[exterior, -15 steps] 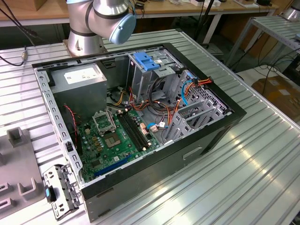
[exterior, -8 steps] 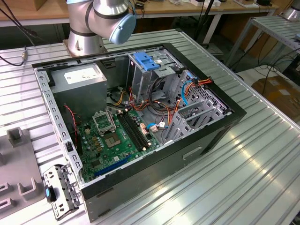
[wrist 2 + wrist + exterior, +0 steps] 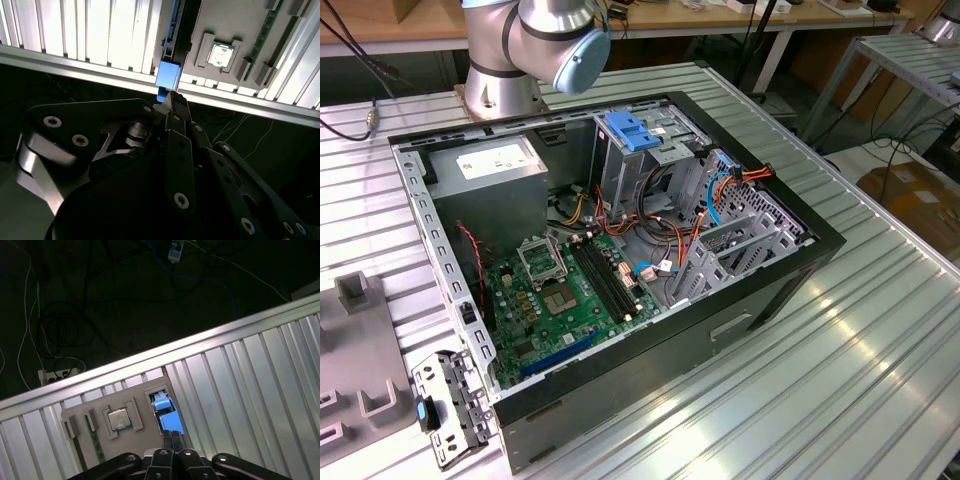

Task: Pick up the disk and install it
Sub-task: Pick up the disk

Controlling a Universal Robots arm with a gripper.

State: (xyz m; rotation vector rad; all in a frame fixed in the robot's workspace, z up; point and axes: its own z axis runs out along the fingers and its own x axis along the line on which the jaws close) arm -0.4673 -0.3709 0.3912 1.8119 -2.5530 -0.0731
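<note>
The disk [image 3: 167, 75] stands on edge in a slot of a grey holder [image 3: 235, 20] on the ribbed surface [image 3: 240, 390]. Its blue end faces the surface's rim and its long axis runs inward. The end effector [image 3: 172, 434], fingers together with nothing between them, hangs just over that blue end. A processor chip [image 3: 119, 418] sits in the neighbouring recess. The exterior view shows an open computer case [image 3: 750, 290] holding a motherboard [image 3: 570, 290].

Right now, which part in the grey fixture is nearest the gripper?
The disk, the blue-railed piece right at the gripper tip; the processor chip and green memory stick sit farther along the grey fixture.
</note>
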